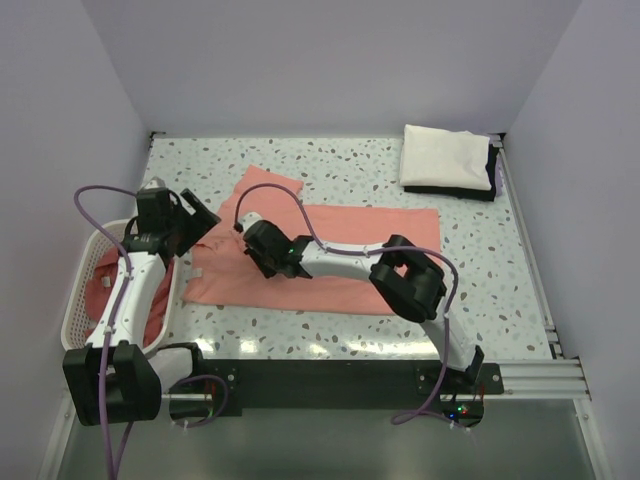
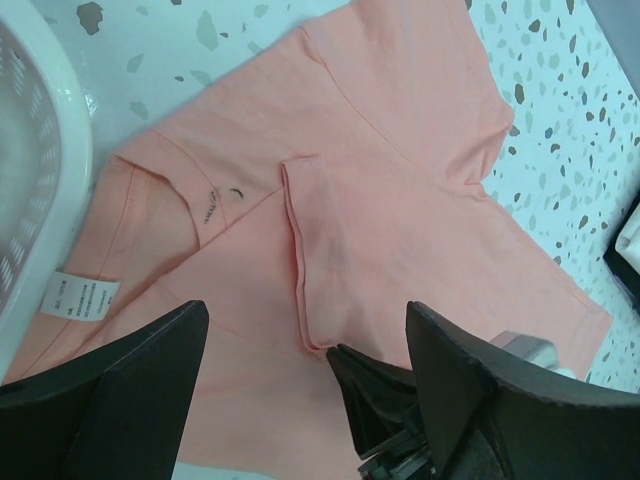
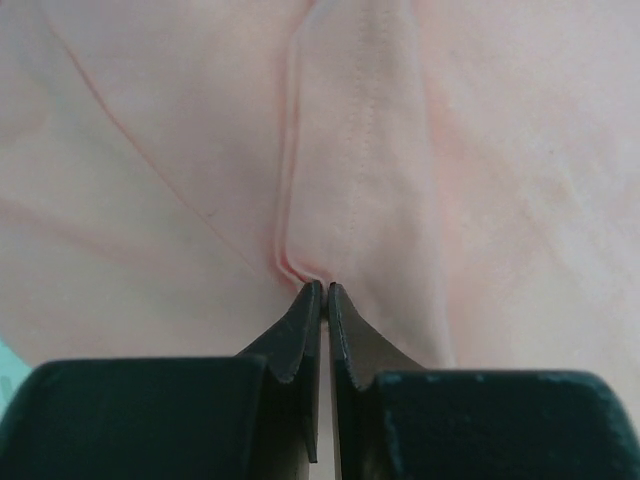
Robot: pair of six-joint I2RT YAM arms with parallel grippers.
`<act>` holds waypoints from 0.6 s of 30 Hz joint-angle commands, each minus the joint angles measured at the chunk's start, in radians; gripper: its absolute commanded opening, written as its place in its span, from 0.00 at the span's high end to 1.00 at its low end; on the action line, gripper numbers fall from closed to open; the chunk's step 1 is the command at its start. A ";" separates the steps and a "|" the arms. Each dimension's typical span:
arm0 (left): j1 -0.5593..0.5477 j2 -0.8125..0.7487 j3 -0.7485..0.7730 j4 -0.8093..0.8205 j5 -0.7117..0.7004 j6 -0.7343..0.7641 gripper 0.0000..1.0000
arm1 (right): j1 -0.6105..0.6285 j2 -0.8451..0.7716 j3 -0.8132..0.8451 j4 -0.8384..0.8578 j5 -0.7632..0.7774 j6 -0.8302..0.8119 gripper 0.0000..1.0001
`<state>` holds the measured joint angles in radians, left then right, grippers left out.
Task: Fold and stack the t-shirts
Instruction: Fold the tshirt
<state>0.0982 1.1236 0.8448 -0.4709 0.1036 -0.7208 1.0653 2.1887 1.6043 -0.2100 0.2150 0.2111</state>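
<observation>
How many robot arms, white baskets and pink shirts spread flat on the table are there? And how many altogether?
Robot arms: 2, the left arm and the right arm
white basket: 1
pink shirt spread flat: 1
Total: 4

Top camera is looking down from above the near edge at the whole table [image 1: 480, 260], both wrist cameras are facing down close on the same mid-frame t-shirt [image 1: 350, 225], right wrist nearest.
</observation>
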 commanded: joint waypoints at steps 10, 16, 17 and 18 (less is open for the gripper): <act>0.009 0.002 -0.042 0.052 0.034 0.015 0.15 | -0.119 -0.070 0.034 0.023 -0.023 0.080 0.97; 0.009 0.008 -0.058 0.058 0.033 0.018 0.15 | -0.148 -0.076 0.034 0.027 -0.002 0.097 0.97; 0.009 0.010 -0.061 0.061 0.033 0.020 0.15 | -0.153 -0.078 0.034 0.029 -0.002 0.100 0.97; 0.009 0.011 -0.065 0.063 0.034 0.018 0.15 | -0.156 -0.078 0.034 0.031 0.000 0.106 0.97</act>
<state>0.0982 1.1316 0.7959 -0.4534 0.1234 -0.7204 0.9211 2.1849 1.6043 -0.2092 0.1928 0.2897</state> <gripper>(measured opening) 0.847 0.051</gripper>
